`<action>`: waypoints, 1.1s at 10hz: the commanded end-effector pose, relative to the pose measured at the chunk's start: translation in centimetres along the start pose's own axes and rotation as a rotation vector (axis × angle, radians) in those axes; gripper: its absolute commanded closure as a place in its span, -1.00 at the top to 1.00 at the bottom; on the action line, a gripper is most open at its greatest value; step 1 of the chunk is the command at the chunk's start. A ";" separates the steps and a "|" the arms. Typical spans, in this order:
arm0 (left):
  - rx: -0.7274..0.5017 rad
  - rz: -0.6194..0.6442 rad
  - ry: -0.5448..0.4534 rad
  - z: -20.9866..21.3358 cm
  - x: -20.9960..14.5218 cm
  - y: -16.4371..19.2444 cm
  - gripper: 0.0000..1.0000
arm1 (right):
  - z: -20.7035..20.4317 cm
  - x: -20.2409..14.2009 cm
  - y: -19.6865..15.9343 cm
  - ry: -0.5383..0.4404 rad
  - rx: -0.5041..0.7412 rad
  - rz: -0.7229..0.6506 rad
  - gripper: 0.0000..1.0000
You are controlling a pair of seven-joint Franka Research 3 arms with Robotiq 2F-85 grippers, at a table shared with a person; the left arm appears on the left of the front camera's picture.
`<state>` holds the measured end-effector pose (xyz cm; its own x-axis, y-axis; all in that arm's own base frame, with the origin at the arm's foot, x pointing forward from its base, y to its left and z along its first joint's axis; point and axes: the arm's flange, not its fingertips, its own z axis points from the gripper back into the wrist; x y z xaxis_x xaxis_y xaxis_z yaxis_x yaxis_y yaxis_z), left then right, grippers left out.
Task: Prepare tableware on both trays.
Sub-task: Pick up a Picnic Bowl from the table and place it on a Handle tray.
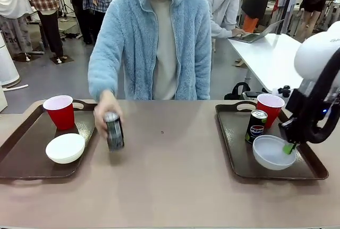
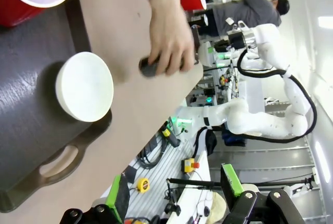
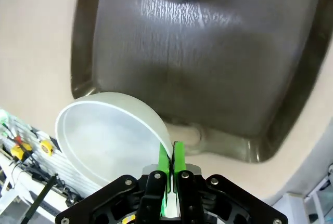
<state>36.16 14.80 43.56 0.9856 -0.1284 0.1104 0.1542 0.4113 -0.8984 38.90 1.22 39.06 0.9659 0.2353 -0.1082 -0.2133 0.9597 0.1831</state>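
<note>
right end effector [image 1: 289, 147]: green pads pressed together on the rim of the white bowl [image 1: 274, 152], pinching its right edge; the bowl is held just above the right tray [image 1: 237, 152], near its front rim.
left end effector [image 2: 174, 203]: fingers spread wide, holding nothing, hanging on the near side of the left tray [image 2: 31, 125].
right tray contents: pepsi can [image 1: 256, 126] upright just behind the bowl; red cup [image 1: 270, 108] at the far corner.
left tray contents: 2nd red cup [image 1: 60, 111] at the back, 2nd white bowl [image 1: 65, 147] in front of it.
open room: the bare tan surface [image 1: 175, 176] between the 2 trays.
in the way: the person's hand [image 1: 104, 113] grips a dark can [image 1: 114, 131] above the surface just beside the left tray's right rim.
</note>
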 end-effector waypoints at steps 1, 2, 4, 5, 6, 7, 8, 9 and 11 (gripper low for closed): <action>-0.015 -0.017 -0.011 0.2 0.0 -0.1 0.86 | -1.1 2.5 -0.2 0.025 0.027 0.016 -0.92; -0.015 -0.017 -0.011 0.2 0.0 -0.1 0.86 | -1.8 3.2 -0.4 0.040 0.021 0.008 -0.92; -0.015 -0.017 -0.011 0.2 0.0 -0.1 0.86 | -2.9 4.2 -0.8 0.043 0.025 0.001 -0.92; -0.015 -0.017 -0.011 0.2 0.0 -0.1 0.86 | -3.2 4.3 -0.8 0.040 0.015 0.018 -0.92; -0.015 -0.017 -0.011 0.2 0.0 -0.1 0.86 | -3.1 4.4 -0.8 0.039 0.020 0.024 -0.57; -0.015 -0.017 -0.011 0.2 0.0 -0.1 0.86 | -2.9 4.1 -0.6 0.033 0.005 0.032 0.27; -0.015 -0.017 -0.011 0.2 0.0 -0.1 0.86 | -2.7 3.9 -0.4 0.024 -0.009 0.030 0.62; -0.015 -0.017 -0.011 0.2 0.0 -0.1 0.86 | -2.0 3.4 -0.2 -0.002 -0.032 0.024 1.00; -0.015 -0.017 -0.011 0.2 0.0 -0.1 0.86 | 0.0 1.8 0.6 -0.047 -0.053 0.022 -0.01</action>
<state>36.17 14.79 43.55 0.9855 -0.1288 0.1101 0.1541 0.4112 -0.8984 42.03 2.42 38.18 0.9624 0.2556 -0.0920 -0.2382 0.9568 0.1668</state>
